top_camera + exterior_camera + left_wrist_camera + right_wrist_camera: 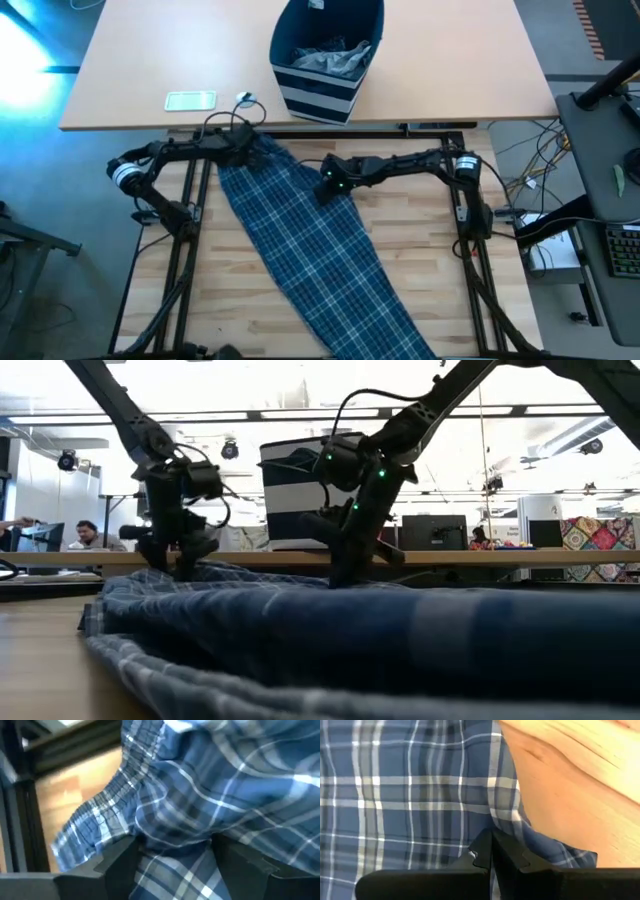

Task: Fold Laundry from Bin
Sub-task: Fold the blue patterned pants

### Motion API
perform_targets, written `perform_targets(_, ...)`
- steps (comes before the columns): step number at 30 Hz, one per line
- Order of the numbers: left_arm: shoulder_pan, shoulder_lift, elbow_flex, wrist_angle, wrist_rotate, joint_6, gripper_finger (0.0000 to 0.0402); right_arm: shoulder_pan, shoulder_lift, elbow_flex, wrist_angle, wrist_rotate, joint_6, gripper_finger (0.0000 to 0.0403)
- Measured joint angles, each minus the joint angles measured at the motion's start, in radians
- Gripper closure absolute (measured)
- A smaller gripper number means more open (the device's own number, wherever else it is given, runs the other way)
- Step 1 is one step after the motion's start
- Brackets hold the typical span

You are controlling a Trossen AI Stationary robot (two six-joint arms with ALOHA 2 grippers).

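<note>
- Pale wood planks make up the near bench (400, 235), framed by dark rails, with a second, tan bench (150, 60) butted against its far edge.
- Blue-and-white plaid trousers (310, 250) lie flat on the planks, running from about 5 o'clock at the near edge up to about 11 o'clock at the far edge, where the cloth bunches into folds.
- In the low view the same cloth fills the foreground as a rumpled blue mass (380, 640).
- Right tool (328, 187) is at the trousers' 3 o'clock edge, partway up the garment; the right wrist view shows its fingers (482, 852) pressed together on the hem of the plaid cloth (410, 795), with bare wood just beside it.
- Left tool (243, 147) sits over the bunched far end of the trousers, at about 11 o'clock; in the left wrist view its fingers (117, 862) stand spread with a fold of plaid cloth (200, 795) between them, and I cannot tell whether they press it.
- Beyond the arms, on the tan bench at 12 o'clock, stands the navy bin (325, 60) with pale stripes round its lower half; grey laundry (330, 58) lies inside it.
- At about 8 to 9 o'clock from the bin, well apart from it, a pale flat phone-like object (190, 100) lies on the tan bench with a small cable end (245, 98) near it.
- Farther back in the low view, an open office with ceiling lights shows, and a person (88, 536) sits at far left.
</note>
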Motion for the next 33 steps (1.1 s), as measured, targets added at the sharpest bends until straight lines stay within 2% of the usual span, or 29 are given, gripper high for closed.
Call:
perform_targets(4,0.008,-0.002,0.135,-0.173,-0.025,0.039,0.0138,0.001,-0.018,0.019,-0.013,-0.001,-0.012,0.0394)
perform_targets(7,0.011,-0.004,0.255,-0.280,0.000,0.049,0.0118,0.010,-0.057,0.030,-0.014,-0.001,-0.024,0.0394)
perform_targets(11,0.011,-0.005,0.287,-0.201,0.188,0.039,0.0104,0.038,-0.125,0.030,-0.057,-0.001,-0.034,0.0394)
perform_targets(13,0.009,0.010,0.253,-0.095,0.214,0.020,0.0103,0.058,-0.159,0.030,-0.102,0.004,-0.033,0.0394)
perform_targets(15,0.013,0.034,0.210,0.001,0.178,0.014,0.0105,0.089,-0.193,0.030,-0.135,0.027,-0.015,0.0394)
perform_targets(17,0.013,0.076,0.186,0.083,0.077,0.001,0.0109,0.124,-0.220,0.030,-0.140,0.028,-0.008,0.0394)
perform_targets(19,0.014,0.132,0.180,0.129,0.029,-0.008,0.0112,0.158,-0.230,0.030,-0.133,0.026,-0.008,0.0394)
perform_targets(26,0.047,0.312,0.264,0.137,0.028,-0.121,0.0115,0.204,-0.233,0.028,-0.138,0.026,0.021,0.0394)
perform_targets(33,0.101,0.312,0.360,0.024,0.064,-0.152,0.0115,0.202,-0.233,0.028,-0.144,0.028,0.015,0.0394)
